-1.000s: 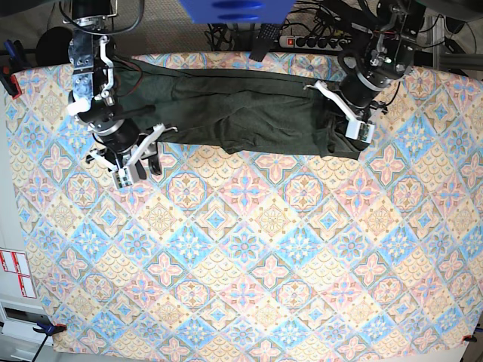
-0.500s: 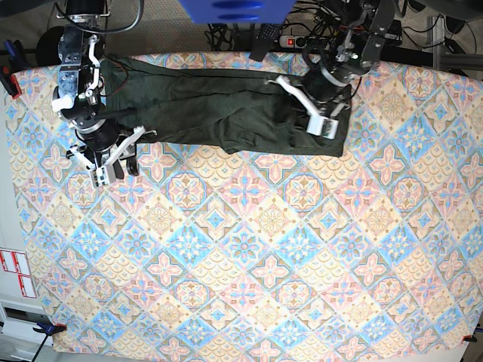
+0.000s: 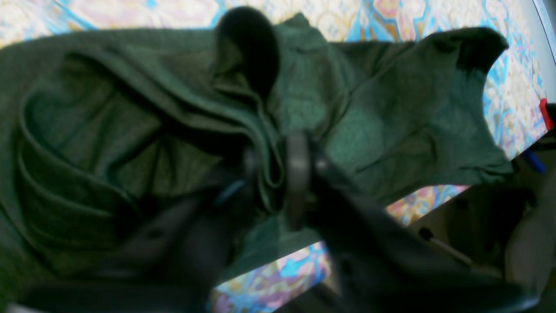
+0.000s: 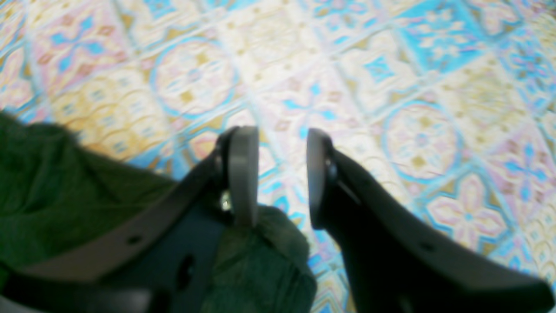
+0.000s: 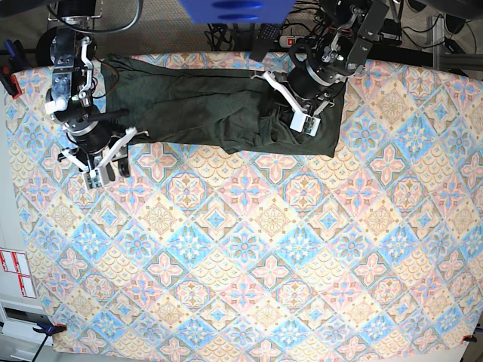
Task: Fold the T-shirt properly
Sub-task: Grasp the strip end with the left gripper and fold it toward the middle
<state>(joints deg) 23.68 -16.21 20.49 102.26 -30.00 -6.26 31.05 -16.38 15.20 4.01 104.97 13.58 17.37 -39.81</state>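
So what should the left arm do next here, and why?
Probably keep hold and carry the fold further across the shirt: the left gripper has a bunched fold of the T-shirt between its fingers, folded over the shirt's body, while the right gripper stands open over the cloth.

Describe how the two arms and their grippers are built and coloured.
Both arms are black, jointed, with dark cables at their bases. The left gripper and right gripper each carry white, curved finger brackets. Up close, the right gripper's fingers end in flat grey pads on dark backing.

A robot lab: patterned tablecloth (image 5: 241,249) clamped over a bench, power strip (image 5: 313,41) and cables behind.
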